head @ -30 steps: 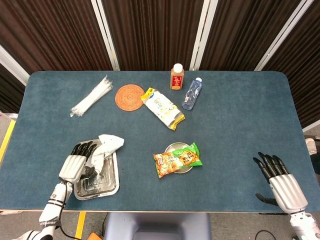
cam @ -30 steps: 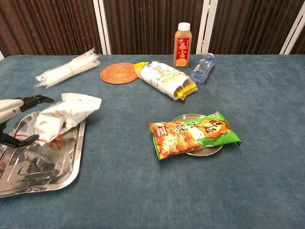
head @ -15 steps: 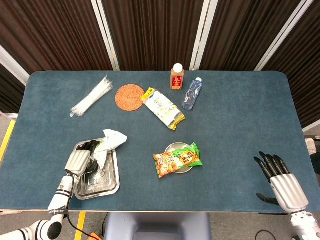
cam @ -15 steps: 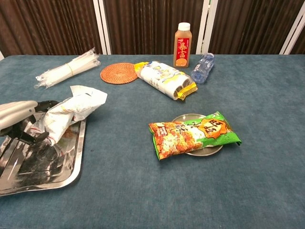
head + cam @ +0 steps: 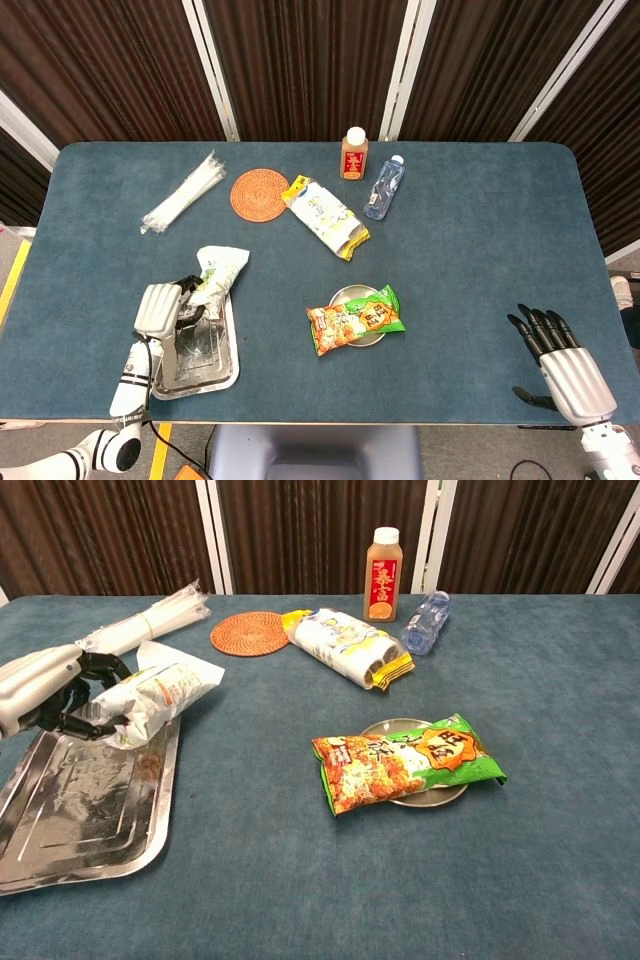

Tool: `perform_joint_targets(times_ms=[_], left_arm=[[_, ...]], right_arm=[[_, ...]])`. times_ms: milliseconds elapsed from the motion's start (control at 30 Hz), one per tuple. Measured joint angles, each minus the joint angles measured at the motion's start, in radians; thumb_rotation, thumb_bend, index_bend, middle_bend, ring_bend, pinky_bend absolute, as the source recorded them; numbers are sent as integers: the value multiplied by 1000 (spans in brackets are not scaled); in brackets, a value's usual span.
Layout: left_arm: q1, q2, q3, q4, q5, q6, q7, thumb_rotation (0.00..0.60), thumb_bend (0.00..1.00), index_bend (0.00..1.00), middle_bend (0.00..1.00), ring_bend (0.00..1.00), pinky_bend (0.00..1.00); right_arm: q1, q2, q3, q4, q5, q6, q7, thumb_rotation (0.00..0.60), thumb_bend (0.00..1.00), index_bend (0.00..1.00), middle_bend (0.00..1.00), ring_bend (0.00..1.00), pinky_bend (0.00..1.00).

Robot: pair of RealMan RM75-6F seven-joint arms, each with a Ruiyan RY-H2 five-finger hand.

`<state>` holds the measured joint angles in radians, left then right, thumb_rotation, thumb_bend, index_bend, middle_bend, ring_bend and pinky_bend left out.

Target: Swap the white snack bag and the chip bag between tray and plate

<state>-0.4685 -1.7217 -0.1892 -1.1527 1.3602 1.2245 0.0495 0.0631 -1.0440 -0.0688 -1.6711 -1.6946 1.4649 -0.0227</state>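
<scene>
My left hand (image 5: 163,308) (image 5: 48,688) grips the white snack bag (image 5: 218,272) (image 5: 160,693) by its near end and holds it lifted above the far part of the metal tray (image 5: 205,355) (image 5: 85,815). The bag's far end points toward the table's middle. The orange and green chip bag (image 5: 356,319) (image 5: 405,760) lies across the small round plate (image 5: 348,296) (image 5: 433,795), covering most of it. At the table's front right corner my right hand (image 5: 560,362) is open and holds nothing; the chest view does not show it.
At the back stand a juice bottle (image 5: 353,154) (image 5: 382,561) and a lying water bottle (image 5: 384,187) (image 5: 425,621). A yellow-ended packet (image 5: 324,216) (image 5: 347,647), a woven coaster (image 5: 259,192) (image 5: 249,633) and a bundle of clear wrapped sticks (image 5: 182,193) (image 5: 140,624) lie nearby.
My left hand has closed on the white snack bag and raised it off the tray, which now lies bare. The right hand has stayed still.
</scene>
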Motion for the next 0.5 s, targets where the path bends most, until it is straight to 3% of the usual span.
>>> perform_joint_targets(times_ms=[233, 500], left_arm=[[-47, -27, -40, 35, 40, 55, -25, 600, 483, 759, 826, 780, 883], [-174, -119, -83, 132, 88, 53, -36, 600, 479, 747, 819, 779, 877]], right_arm=[[-2, 10, 3, -2, 4, 9, 20, 600, 103, 0, 0, 0, 0], [4, 16, 4, 0, 9, -6, 40, 600, 103, 0, 0, 0, 0]])
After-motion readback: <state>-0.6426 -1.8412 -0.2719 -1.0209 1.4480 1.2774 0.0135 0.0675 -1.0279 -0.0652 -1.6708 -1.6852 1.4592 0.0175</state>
